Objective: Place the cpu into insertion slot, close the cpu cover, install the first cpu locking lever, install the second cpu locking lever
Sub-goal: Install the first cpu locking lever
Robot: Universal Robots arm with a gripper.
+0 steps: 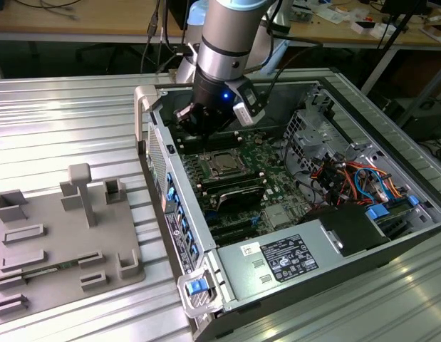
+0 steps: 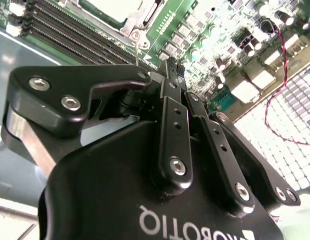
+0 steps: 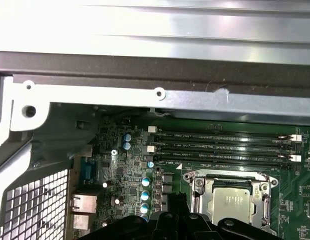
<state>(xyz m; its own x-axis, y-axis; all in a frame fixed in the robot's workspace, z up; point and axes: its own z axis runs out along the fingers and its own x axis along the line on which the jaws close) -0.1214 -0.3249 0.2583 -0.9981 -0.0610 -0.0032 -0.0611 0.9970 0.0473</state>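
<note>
The gripper [image 2: 167, 72] has its black fingers drawn together, and nothing can be seen between them. It hangs from the arm [image 1: 227, 35] inside the open computer case [image 1: 152, 121], low over the green motherboard [image 3: 119, 165]. A thin pale rod [image 2: 136, 52] stands just beside the fingertips in the second wrist view. It may be one of the locking levers, but I cannot tell whether the fingers touch it. Just beyond the fingertips the cpu [image 3: 230, 202] already lies face-up in the insertion slot [image 3: 196, 192], with the cpu cover [image 3: 226, 176] apparently flat around it. Whether either lever is latched cannot be made out. The chip is probably light, thin and rigid, with a slippery metal face and a delicate contact side. It would be best taken by two opposite edges and never pressed off-level. The cover looks like stiff sheet metal on a hinge, best pushed at its free edge. A wire lever would be springy and is best caught near its bent end. Past the socket run the long black memory slots [image 3: 220, 145]. Well away from the gripper, outside the case on the exterior view's left, a grey fixture tray [image 1: 56, 242] lies on the ribbed table [image 1: 78, 121].
</note>
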